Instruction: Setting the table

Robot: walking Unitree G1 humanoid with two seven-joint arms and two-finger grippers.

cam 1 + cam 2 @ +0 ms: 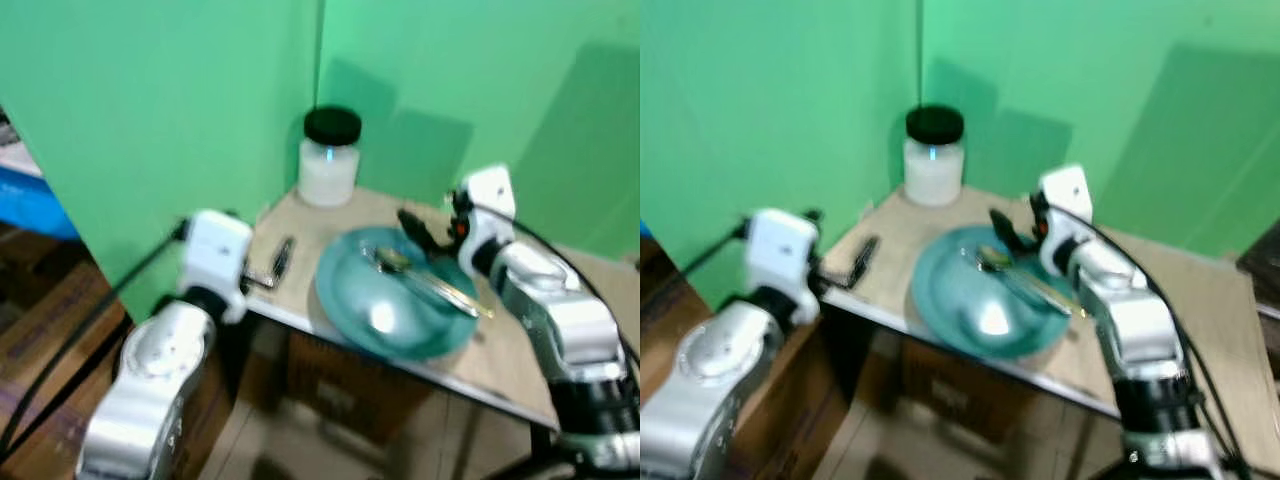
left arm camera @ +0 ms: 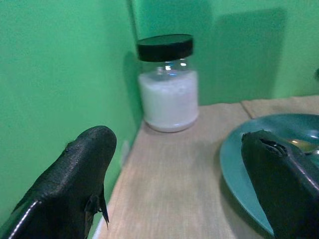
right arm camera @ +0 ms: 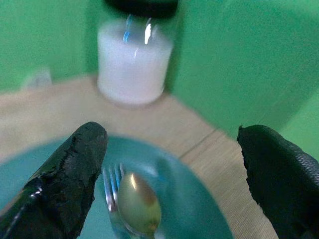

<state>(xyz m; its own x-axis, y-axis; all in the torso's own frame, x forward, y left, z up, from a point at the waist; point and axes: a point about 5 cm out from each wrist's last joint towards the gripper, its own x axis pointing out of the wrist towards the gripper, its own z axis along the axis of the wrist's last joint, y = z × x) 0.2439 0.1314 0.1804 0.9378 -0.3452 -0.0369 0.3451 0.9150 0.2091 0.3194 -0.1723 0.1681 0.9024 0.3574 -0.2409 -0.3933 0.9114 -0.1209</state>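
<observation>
The left arm (image 1: 150, 390) fills the near corner, its left gripper (image 1: 275, 265) raised over the table's (image 1: 500, 355) left edge, fingers (image 2: 79, 174) spread wide and empty; the teal plate (image 1: 395, 300) sits mid-table, a spoon (image 1: 392, 262) and fork (image 3: 112, 191) lying in it side by side; the right gripper (image 1: 420, 232) hovers at the plate's far rim, fingers (image 3: 65, 179) parted with nothing between them; a black-lidded jar (image 1: 329, 158) of white powder stands in the far corner against the green wall (image 1: 180, 100).

Silver arms, white wrist housings, black cables, black-fingered left tool (image 2: 179, 184), right tool (image 3: 174, 184)
</observation>
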